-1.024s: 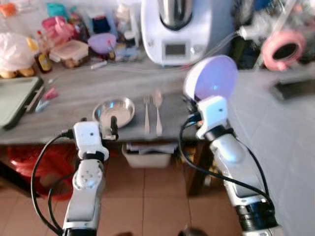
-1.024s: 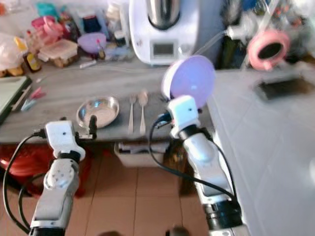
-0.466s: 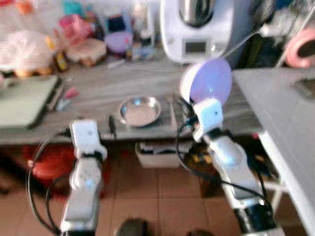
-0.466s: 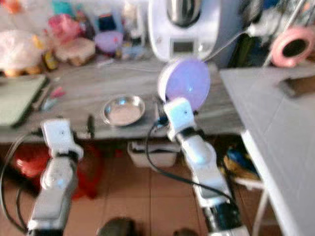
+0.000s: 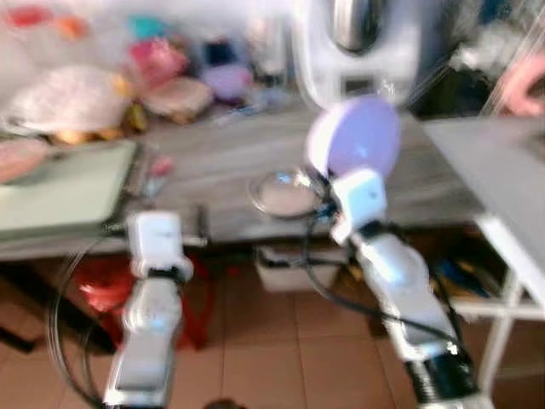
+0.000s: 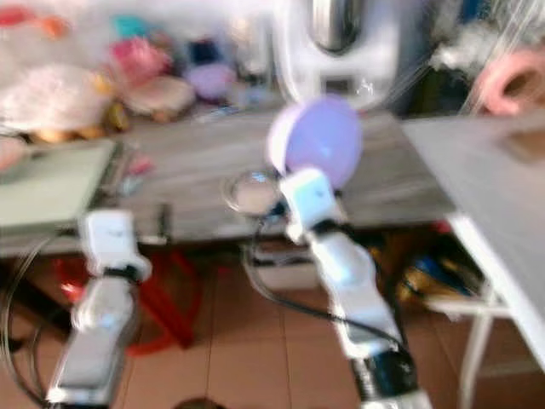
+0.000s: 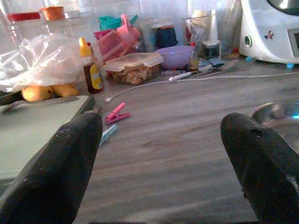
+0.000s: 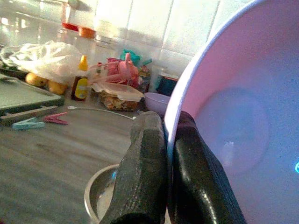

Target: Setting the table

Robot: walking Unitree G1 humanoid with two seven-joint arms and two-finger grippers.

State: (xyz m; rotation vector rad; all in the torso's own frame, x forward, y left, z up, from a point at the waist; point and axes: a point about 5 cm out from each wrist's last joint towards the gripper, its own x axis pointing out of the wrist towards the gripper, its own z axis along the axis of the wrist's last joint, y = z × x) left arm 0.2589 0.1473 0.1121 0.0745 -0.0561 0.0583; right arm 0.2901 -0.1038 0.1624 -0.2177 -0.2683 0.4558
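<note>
We see one lilac plate [image 8: 243, 126] pinched at its rim by our right gripper [image 8: 163, 154], held upright above the grey counter [image 7: 187, 154]. One steel bowl [image 7: 280, 116] sits there — our left gripper [image 7: 161, 154] hovers beside it, fingers spread apart.

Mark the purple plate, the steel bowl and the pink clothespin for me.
purple plate [image 8: 233, 126], right wrist view, on its inner face beside the pinching fingers.
steel bowl [image 7: 280, 116], left wrist view, on its rim and inner wall.
pink clothespin [image 7: 117, 113], left wrist view, on its middle, lying on the counter.
</note>
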